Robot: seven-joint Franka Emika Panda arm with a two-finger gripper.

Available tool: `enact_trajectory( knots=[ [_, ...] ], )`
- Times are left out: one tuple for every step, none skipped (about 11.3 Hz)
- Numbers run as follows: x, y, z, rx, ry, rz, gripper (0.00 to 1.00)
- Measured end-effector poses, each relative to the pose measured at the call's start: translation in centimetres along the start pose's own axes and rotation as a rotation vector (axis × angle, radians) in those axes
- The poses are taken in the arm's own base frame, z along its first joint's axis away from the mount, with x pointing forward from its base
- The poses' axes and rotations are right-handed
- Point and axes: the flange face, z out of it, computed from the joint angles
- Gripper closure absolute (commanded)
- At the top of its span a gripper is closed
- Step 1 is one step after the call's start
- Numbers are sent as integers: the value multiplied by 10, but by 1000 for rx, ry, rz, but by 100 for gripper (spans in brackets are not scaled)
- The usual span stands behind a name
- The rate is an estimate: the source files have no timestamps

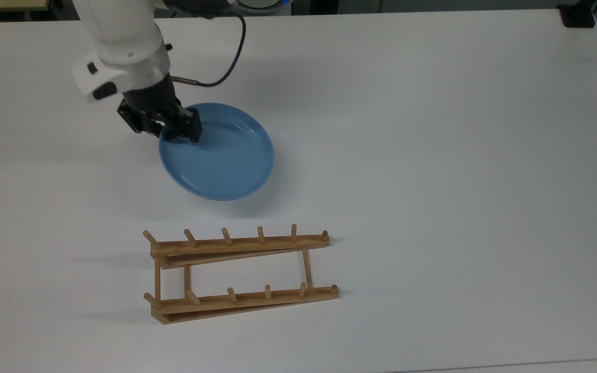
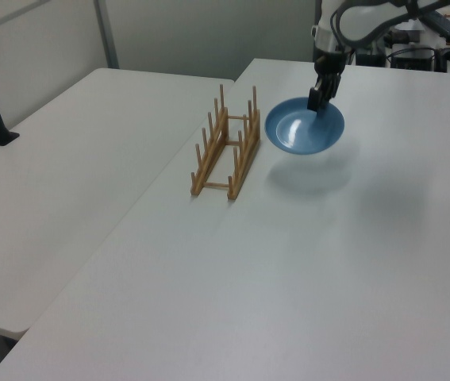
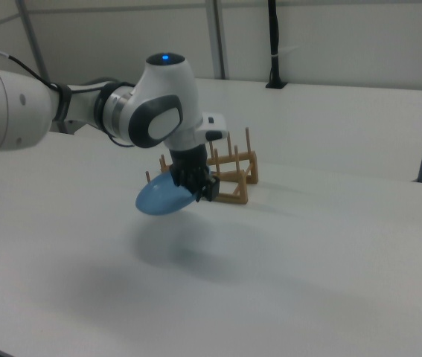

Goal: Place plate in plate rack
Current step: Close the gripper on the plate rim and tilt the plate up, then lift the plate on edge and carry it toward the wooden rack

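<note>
Your fingers [image 1: 176,128] are clamped on the plate's [image 1: 221,155] rim, lifted off the desk [image 1: 433,129]. Tip it upright, then lower between 2 pegs of the rack [image 1: 241,272] beyond them.

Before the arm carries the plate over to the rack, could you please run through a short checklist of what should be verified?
1. Grip: gripper shut on the rim of the plate - ok.
2. Plate clear of the table: lifted, with its shadow below it in the right view - ok.
3. Plate attitude: tilted, not upright, in the left view - not ok for slotting yet.
4. Plate rack: standing on the table with nothing in it - ok.
5. Path between plate and rack: bare table - ok.
6. Grip firmness: cannot tell.
</note>
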Motion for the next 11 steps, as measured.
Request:
enact_trajectory(
  knots=[
    [7, 3, -16, -1, 33, 1, 100],
    [16, 4, -37, -2, 76, -12, 100],
    [25, 4, -61, -5, 125, -37, 100],
    [32, 4, -83, -39, 167, -72, 100],
    [39, 5, -101, -97, 215, -109, 100],
    [47, 1, -121, -169, 291, -154, 100],
    [53, -11, -134, -240, 372, -187, 100],
    [55, -17, -137, -288, 403, -193, 100],
    [56, -21, -138, -335, 422, -194, 100],
    [57, -30, -138, -398, 447, -184, 100],
    [57, -43, -135, -451, 472, -157, 100]
  ],
)
